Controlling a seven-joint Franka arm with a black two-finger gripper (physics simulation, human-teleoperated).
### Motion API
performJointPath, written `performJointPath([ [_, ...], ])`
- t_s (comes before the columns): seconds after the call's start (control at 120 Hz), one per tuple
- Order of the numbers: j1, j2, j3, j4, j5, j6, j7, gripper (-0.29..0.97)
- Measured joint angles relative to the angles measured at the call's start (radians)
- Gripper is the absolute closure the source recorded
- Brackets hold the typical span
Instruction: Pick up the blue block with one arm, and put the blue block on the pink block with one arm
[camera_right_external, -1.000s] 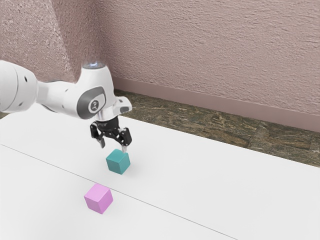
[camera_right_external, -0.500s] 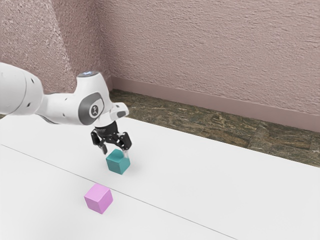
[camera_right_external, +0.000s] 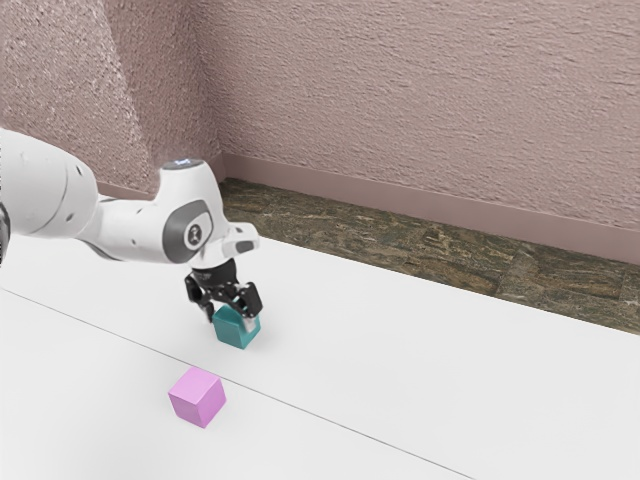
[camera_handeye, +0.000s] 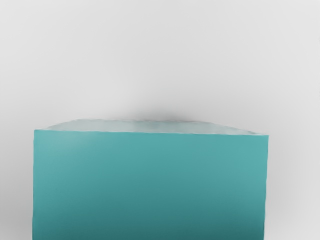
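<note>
The blue block (camera_right_external: 238, 330) is seen resting on the tabletop (camera_right_external: 450, 380), farther from its near edge than the pink block (camera_right_external: 196, 396), and straddled by the open pincer (camera_right_external: 232, 314). If the pincer is closed off-centre, the block could be twisted or pushed aside.

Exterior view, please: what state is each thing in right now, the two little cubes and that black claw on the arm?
gripper: open, fingers on either side of the blue block's top.
blue block: sitting flat on the white table, not yet lifted.
pink block: sitting on the table, apart from the blue block, nothing on top of it.
</note>
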Motion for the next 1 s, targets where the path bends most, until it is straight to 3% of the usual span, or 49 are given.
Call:
performJointPath([
  [0.45,0.004,0.053,-0.001,0.035,-0.005,0.003,0.062,0.00],
  [0.617,0.004,0.042,0.000,0.035,-0.005,0.005,0.073,0.28],
  [0.733,0.007,0.024,0.000,0.032,0.005,0.007,0.071,0.36],
  [1.0,-0.002,-0.374,-0.024,-0.309,0.021,0.003,0.007,0.37],
])
